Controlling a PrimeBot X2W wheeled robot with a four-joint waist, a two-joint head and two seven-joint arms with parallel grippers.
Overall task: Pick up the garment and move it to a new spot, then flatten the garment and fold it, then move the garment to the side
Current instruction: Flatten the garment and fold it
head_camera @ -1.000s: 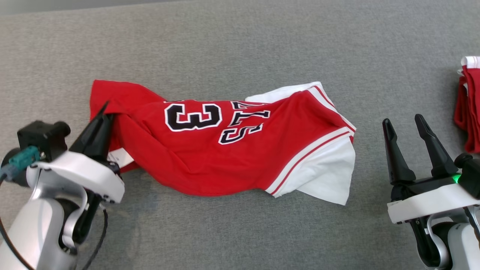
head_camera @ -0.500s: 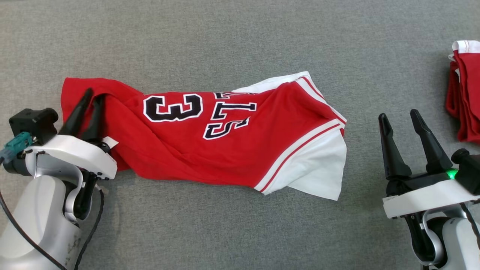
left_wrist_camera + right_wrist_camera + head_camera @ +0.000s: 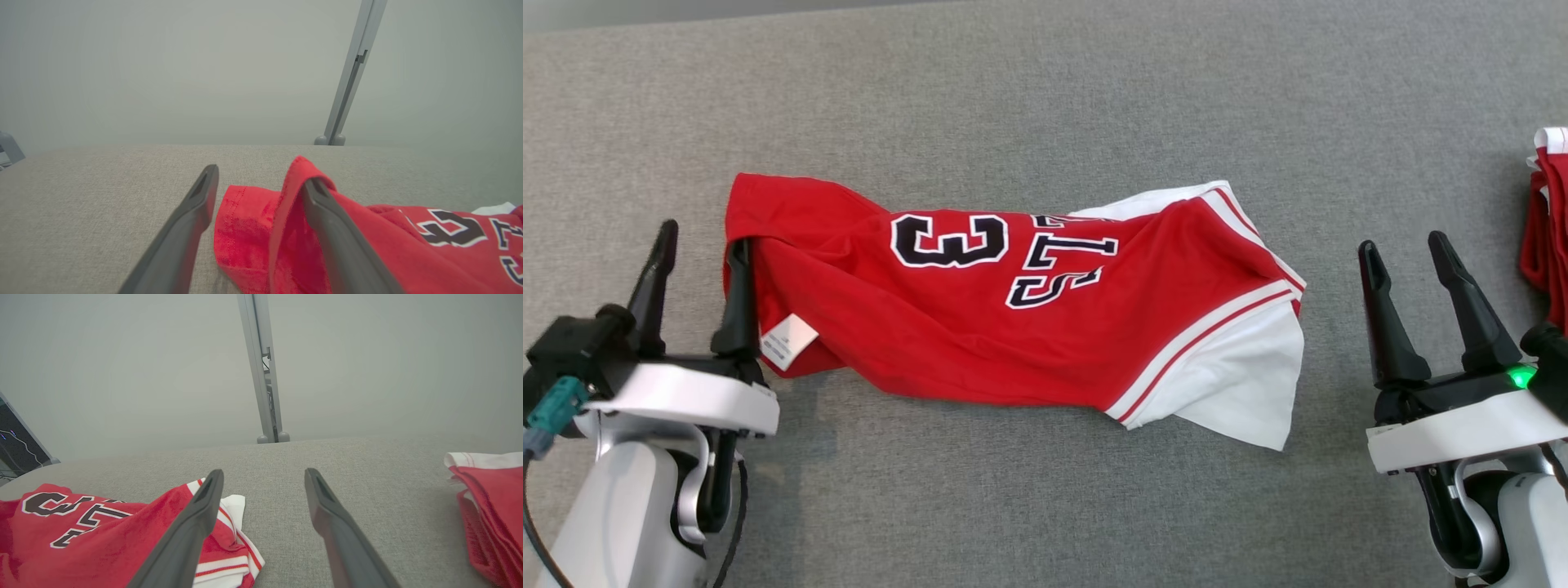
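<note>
The garment [image 3: 1013, 351] lies crumpled across the middle of the head view on the grey surface [image 3: 1045, 98], long axis left-right, print turned sideways to us. It's bunched, not spread. The top layer rolls over, so just the "3" [image 3: 947, 241] and part of the lettering show. One white sleeve [image 3: 1233, 384] spills out lower right w/ a pointed corner. We judge it's set down at its spot, flattening not yet done.

L tool [image 3: 703, 238], lower left, stands wide and grips nothing. Its inner finger [image 3: 739, 286] is against the garment's left end. In the left wrist view a loop of hem [image 3: 292, 175] drapes over that fingertip, prob. why that corner stands up rather than lying flat. The outer finger is over bare surface, apart from the cloth. A small white label [image 3: 788, 341] pokes out just beside the inner finger.

R tool [image 3: 1403, 245], lower right, is also wide and empty. It's near the sleeve end, not touching, and we think it's placed to take that side for spreading.

Materials: the cloth looks like a soft matte knit that holds deep rounded folds, w/ red-white striped trim along the sleeve seam. The print is black w/ a white outline. The surface is tight-woven grey fabric w/ some grip likely, so dragging may wrinkle the cloth rather than slide it. The tool fingers are long, dark, tapering and smooth. A second red-and-white pile [image 3: 1547, 237] sits at the right edge, well apart.
</note>
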